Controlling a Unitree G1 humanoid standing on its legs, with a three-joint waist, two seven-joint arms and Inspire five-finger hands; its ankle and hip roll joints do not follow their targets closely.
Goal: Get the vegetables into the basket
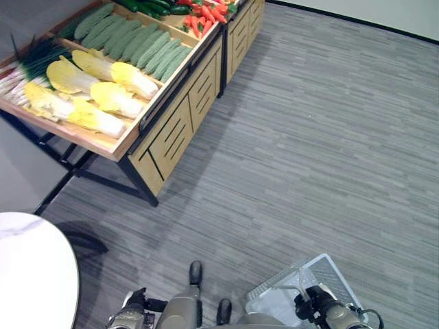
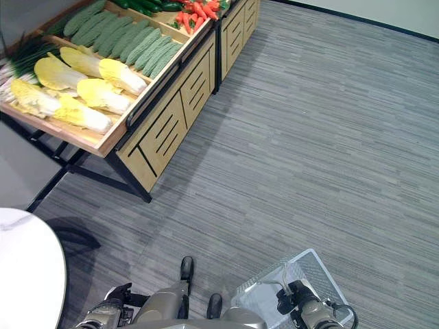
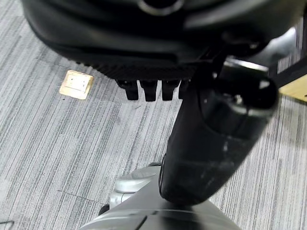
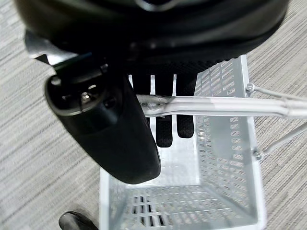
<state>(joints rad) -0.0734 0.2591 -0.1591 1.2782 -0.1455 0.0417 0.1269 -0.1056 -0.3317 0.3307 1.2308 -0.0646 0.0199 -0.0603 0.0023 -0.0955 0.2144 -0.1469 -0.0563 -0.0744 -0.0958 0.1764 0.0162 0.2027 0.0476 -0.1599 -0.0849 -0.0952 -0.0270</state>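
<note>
The vegetables lie on a wooden display stand (image 1: 171, 130) at the far left: pale yellow cabbages (image 1: 103, 92), ridged green gourds (image 1: 137, 41), scallions (image 1: 34, 62) and red peppers (image 1: 206, 17). A white perforated basket (image 1: 329, 264) hangs low at my right side, with nothing in it (image 4: 225, 191). My right hand (image 4: 110, 129) is shut on its wire handle (image 4: 216, 106), fingers curled over it. My left hand (image 3: 216, 143) hangs at my left side (image 1: 127, 317) above the carpet, fingers relaxed and holding nothing. Both hands are far from the stand.
A round white table (image 1: 31, 274) fills the lower left corner. A second wooden stand (image 1: 243, 24) continues the row behind the first. Grey striped carpet stretches wide to the right. A brass floor plate (image 3: 76, 84) sits in the carpet below my left hand.
</note>
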